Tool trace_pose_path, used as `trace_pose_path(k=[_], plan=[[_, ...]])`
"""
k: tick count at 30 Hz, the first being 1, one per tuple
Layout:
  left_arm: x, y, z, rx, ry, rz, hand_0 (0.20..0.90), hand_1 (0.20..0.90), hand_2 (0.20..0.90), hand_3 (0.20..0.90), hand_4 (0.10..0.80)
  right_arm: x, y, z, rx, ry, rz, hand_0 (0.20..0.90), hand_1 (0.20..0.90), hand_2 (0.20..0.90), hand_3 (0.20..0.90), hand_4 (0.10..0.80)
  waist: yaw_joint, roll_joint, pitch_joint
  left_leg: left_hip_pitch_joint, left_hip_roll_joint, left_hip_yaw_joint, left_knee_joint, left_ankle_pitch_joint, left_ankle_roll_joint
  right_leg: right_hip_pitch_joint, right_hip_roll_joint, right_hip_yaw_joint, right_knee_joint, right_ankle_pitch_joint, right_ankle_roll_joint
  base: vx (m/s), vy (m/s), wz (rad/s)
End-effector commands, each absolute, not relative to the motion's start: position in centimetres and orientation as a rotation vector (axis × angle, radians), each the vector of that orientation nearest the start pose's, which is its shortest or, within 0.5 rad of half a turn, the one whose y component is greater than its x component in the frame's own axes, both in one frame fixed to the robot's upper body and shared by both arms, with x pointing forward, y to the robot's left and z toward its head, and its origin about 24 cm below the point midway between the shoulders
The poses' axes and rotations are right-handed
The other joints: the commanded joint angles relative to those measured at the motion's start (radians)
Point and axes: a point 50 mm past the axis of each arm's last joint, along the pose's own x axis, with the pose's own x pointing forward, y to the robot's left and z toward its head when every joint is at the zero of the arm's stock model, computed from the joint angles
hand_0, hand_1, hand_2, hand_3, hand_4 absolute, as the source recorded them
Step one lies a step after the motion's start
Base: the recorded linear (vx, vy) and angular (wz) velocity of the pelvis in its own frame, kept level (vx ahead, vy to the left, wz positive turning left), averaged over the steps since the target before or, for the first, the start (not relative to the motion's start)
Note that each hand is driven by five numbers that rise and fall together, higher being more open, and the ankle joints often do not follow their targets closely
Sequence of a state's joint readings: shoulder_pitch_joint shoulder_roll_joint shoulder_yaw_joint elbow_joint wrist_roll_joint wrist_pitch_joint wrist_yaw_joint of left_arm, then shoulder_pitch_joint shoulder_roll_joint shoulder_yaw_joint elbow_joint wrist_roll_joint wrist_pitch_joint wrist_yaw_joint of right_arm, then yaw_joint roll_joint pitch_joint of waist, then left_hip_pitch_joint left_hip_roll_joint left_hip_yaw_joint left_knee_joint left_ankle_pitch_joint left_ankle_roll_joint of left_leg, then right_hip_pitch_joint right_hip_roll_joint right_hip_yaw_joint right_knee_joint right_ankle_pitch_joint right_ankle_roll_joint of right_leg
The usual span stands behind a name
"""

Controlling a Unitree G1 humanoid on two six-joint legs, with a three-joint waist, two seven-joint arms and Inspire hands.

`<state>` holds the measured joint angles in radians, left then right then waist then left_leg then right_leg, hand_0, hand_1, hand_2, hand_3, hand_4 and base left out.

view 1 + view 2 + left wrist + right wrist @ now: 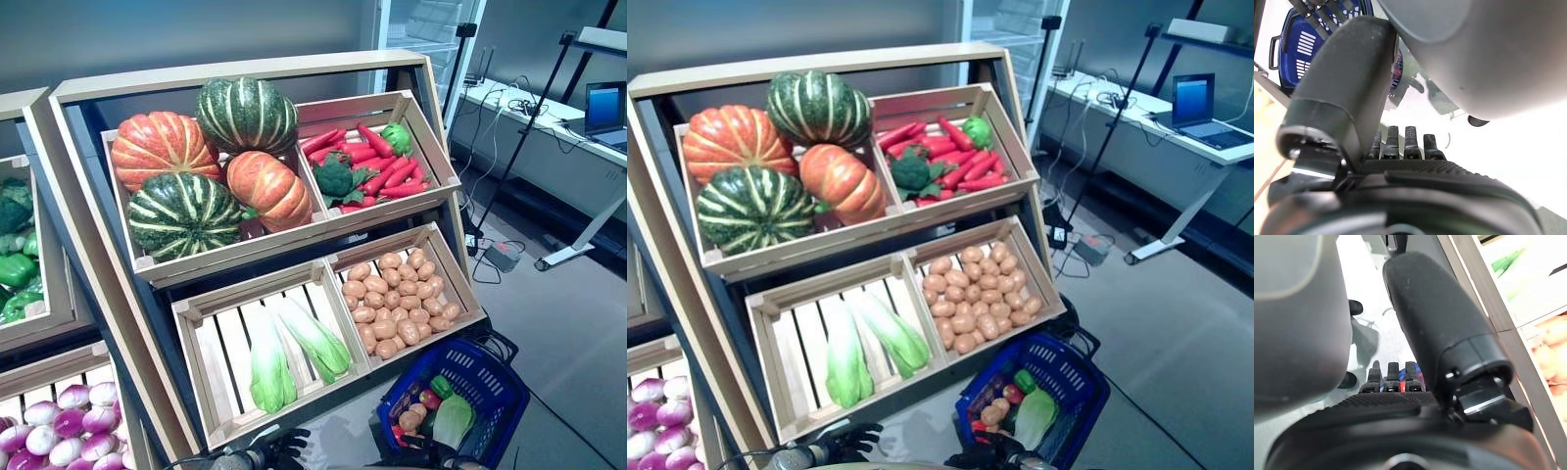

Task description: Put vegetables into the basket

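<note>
Low at frame edge: left robot hand (279, 448) and right robot hand (985, 456), both empty, fingers straight and relaxed per wrist views. Blue basket (495, 392) on floor just beside right robot hand, already holding a few vegetables, incl. a pale green cabbage (453, 419). Remaining stock well above both hands: two napa cabbages (289, 352) in lower left crate, potatoes (397, 299) in lower right crate. Risk: reaching from this low could clip the crate lip; round potatoes could slip out and roll off.
</note>
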<state>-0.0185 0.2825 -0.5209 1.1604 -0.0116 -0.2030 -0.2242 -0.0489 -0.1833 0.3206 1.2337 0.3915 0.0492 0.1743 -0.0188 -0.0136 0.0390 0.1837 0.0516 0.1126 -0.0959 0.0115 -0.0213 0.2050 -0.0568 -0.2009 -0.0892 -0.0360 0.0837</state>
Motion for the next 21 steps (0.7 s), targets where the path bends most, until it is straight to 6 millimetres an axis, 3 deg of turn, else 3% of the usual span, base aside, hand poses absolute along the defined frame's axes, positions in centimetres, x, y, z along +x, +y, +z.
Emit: trace_pose_path(k=[1, 10, 16, 21], plan=[[13.9, 15.4, -14.9, 0.359, 0.891, -0.627, 0.9, 0.9, 0.9, 0.9, 0.8, 10.1, -18.4, -16.8, -0.01, 1.254, 0.103, 0.9, 0.9, 0.9, 0.9, 0.8, 0.001, 0.007, 0.051, 0.012, -0.039, 0.012, 0.009, -0.113, 0.054, 0.001, 0.029, 0.017, 0.002, -0.029, -0.058, 0.0, 0.0, 0.0], [14.9, 14.7, -14.0, 0.344, 0.8, -0.694, 0.9, 0.9, 0.9, 0.9, 0.8, 11.5, -18.8, -16.4, -0.165, 1.184, 0.148, 0.9, 0.9, 0.9, 0.9, 0.8, 0.0, 0.013, 0.06, 0.013, -0.038, 0.015, 0.009, -0.114, 0.055, 0.001, 0.028, 0.018, 0.002, -0.028, -0.056, -0.003, 0.001, 0.0], [14.9, 15.0, -14.3, 0.325, 0.833, -0.612, 0.9, 0.9, 0.9, 0.9, 0.8, 11.7, -18.4, -16.4, -0.154, 1.184, 0.159, 0.9, 0.9, 0.9, 0.9, 0.8, 0.0, 0.012, 0.058, 0.015, -0.038, 0.015, 0.009, -0.116, 0.054, 0.003, 0.028, 0.017, 0.002, -0.031, -0.056, 0.0, 0.0, 0.0], [14.8, 14.8, -14.2, 0.35, 0.818, -0.651, 0.9, 0.9, 0.9, 0.9, 0.8, 11.8, -18.5, -16.3, -0.12, 1.186, 0.151, 0.9, 0.9, 0.9, 0.9, 0.8, 0.002, 0.014, 0.059, 0.017, -0.037, 0.013, 0.009, -0.116, 0.053, 0.005, 0.027, 0.012, 0.002, -0.032, -0.058, 0.0, 0.0, 0.0]])
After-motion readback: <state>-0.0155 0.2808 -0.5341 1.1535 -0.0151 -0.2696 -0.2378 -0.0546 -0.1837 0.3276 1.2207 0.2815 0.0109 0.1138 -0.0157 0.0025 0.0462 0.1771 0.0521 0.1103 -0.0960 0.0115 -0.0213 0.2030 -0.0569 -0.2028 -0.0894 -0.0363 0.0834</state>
